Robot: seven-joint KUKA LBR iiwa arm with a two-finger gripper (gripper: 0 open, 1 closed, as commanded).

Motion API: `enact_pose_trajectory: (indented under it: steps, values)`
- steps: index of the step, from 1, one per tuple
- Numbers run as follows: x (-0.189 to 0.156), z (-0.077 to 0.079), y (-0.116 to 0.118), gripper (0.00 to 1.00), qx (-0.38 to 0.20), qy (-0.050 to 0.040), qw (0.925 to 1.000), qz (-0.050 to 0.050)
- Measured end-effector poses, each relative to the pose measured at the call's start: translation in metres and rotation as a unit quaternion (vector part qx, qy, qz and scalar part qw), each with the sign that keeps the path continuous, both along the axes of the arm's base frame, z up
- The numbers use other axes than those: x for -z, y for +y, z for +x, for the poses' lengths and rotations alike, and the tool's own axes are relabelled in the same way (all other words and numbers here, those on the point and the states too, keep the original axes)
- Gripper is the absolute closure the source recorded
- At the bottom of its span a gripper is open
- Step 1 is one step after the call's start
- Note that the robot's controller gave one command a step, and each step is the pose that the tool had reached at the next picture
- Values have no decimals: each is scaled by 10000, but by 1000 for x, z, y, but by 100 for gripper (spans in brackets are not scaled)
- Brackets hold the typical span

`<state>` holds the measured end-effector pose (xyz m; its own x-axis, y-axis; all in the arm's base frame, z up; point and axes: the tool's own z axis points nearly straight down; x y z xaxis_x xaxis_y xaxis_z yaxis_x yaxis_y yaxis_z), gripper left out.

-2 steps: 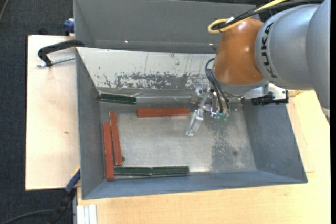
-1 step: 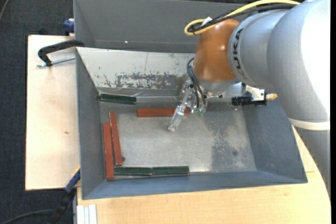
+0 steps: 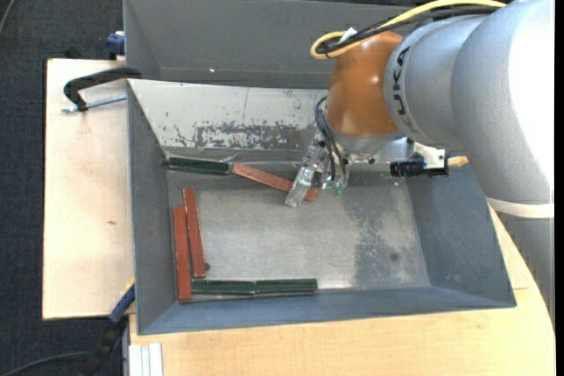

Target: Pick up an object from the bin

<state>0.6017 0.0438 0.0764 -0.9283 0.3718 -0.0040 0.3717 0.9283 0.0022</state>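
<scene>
My gripper [image 3: 300,188] is down near the bin's floor, at the middle toward the back wall. It sits over the right end of a reddish-brown flat stick [image 3: 263,179], which lies slanted from upper left to lower right. A small part of that stick shows just right of the gripper. A dark green stick [image 3: 199,165] lies along the foot of the back wall, its right end next to the reddish-brown stick's left end.
Two reddish-brown sticks [image 3: 186,242] lie side by side along the left wall. Dark green sticks [image 3: 256,285] lie end to end along the front wall. The arm with its orange cover comes in from the right above the bin's back right part.
</scene>
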Motion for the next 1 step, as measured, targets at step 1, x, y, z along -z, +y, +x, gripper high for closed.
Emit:
enact_pose_trajectory:
  steps: [1]
  values:
    - [-136,-12,-31,100,-11,-48,10000,-1]
